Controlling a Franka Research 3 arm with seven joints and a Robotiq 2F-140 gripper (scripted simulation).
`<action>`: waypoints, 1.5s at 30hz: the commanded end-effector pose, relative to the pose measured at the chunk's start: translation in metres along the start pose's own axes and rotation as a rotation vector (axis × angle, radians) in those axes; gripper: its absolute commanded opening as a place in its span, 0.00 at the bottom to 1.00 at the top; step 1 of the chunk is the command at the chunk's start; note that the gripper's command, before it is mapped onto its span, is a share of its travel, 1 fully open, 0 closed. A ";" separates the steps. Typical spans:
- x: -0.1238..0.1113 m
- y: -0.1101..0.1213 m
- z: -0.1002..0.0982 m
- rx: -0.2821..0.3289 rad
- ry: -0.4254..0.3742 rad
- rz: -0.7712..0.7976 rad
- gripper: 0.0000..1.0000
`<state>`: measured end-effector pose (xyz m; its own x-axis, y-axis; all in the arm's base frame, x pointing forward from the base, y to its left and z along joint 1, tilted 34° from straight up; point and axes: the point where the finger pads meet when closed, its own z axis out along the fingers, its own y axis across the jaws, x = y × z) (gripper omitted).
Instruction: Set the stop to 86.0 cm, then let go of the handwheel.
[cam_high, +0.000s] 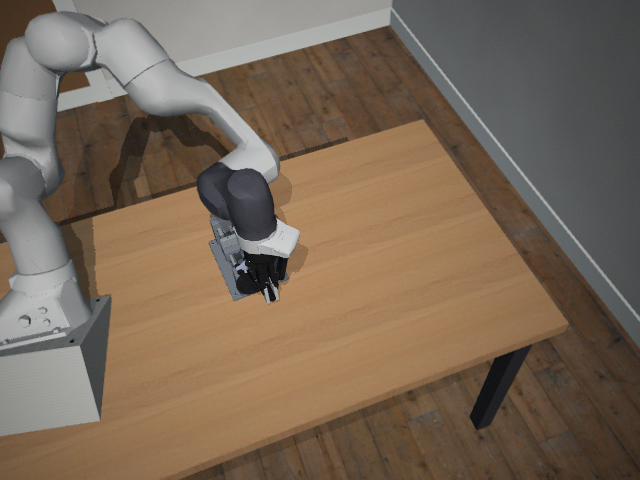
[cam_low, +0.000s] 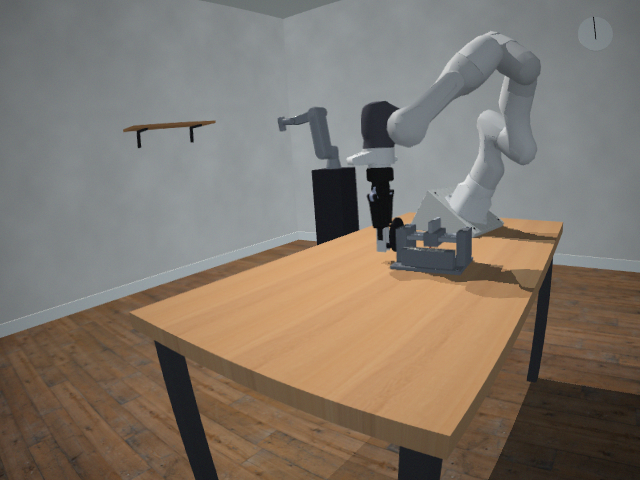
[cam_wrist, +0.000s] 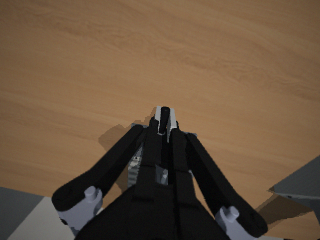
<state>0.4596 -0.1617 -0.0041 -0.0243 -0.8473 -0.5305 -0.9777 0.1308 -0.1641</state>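
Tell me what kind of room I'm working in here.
Probably a bare lab or test room: a wooden table carrying the arm's pedestal and a small grey stop fixture, a second arm on a black pedestal, plain grey walls.
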 end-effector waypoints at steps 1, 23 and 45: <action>0.000 0.009 0.006 -0.004 -0.004 -0.010 0.04; 0.000 0.027 0.008 -0.004 -0.004 -0.010 0.04; 0.000 0.039 0.004 -0.004 -0.004 -0.010 0.04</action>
<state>0.4271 -0.1550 -0.0139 -0.0195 -0.8476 -0.5303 -0.9782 0.1258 -0.1651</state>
